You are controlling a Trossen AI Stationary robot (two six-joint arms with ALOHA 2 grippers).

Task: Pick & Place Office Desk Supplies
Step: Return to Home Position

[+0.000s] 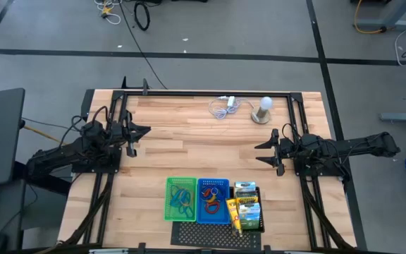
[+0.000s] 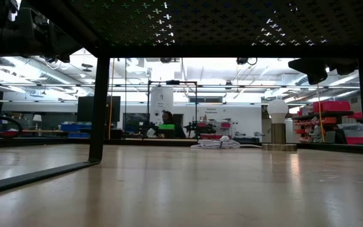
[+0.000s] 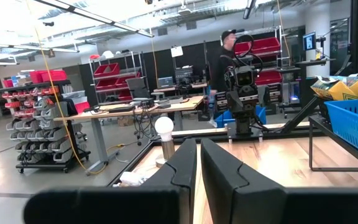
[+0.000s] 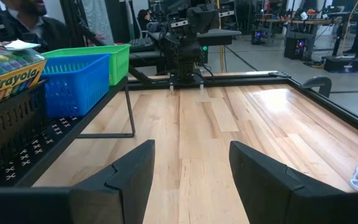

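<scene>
The three slatted plastic trays stand side by side on the large black perforated metal shelf (image 1: 213,233) at the near edge of the pale wooden table (image 1: 189,152). The green tray (image 4: 120,62) is on the left, the blue tray (image 4: 76,84) is in the middle and the black tray (image 4: 6,118) is on the right. Only the high view looks straight down into them. It shows coloured loops (image 1: 212,201) in the green and blue trays, and small green-white boxes (image 1: 247,204) and a yellow tube (image 1: 232,216) in the black one. The right wrist view alone lets the yellow-green crayon box (image 4: 8,74) be read, and shows that the shelf stands raised on thin legs. The low view misses the trays and catches only the shelf's underside. Beyond it are the white bulb on a round base (image 2: 277,111) and the white coiled cable (image 2: 214,144) at the far edge. Both arms are held up at mid-table, well apart from the trays, and face each other. The left gripper (image 3: 199,146) is at the left side with its fingers drawn to a narrow slit and nothing between them. The right gripper (image 4: 191,146) is at the right side, fingers spread wide and empty. A person in dark clothes (image 3: 227,53) stands in the room behind.
</scene>
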